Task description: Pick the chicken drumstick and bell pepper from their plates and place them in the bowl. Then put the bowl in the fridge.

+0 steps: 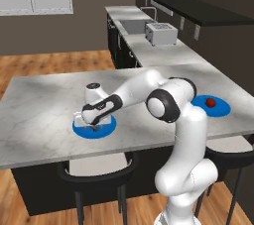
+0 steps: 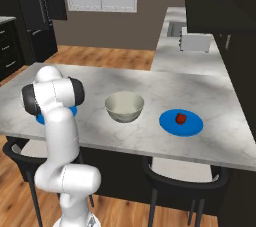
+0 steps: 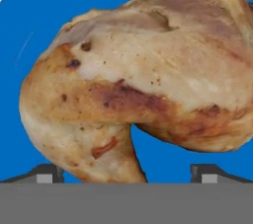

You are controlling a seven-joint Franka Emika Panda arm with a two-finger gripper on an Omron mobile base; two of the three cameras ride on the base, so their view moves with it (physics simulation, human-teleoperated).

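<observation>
Reaching down at the left of the island, the gripper [image 1: 93, 126] sits low over the near blue plate [image 1: 110, 129], jaws spread wide and holding nothing, with the chicken drumstick [image 3: 133, 85] lying on that plate between the fingertips [image 3: 47, 172] — the first pick is lined up. Next comes a squeeze and a lift, I judge, then a carry rightward to the bowl [image 2: 124, 106]. Further right, the bell pepper [image 2: 180, 118] waits on its own plate [image 2: 192, 126] — untouched.
</observation>
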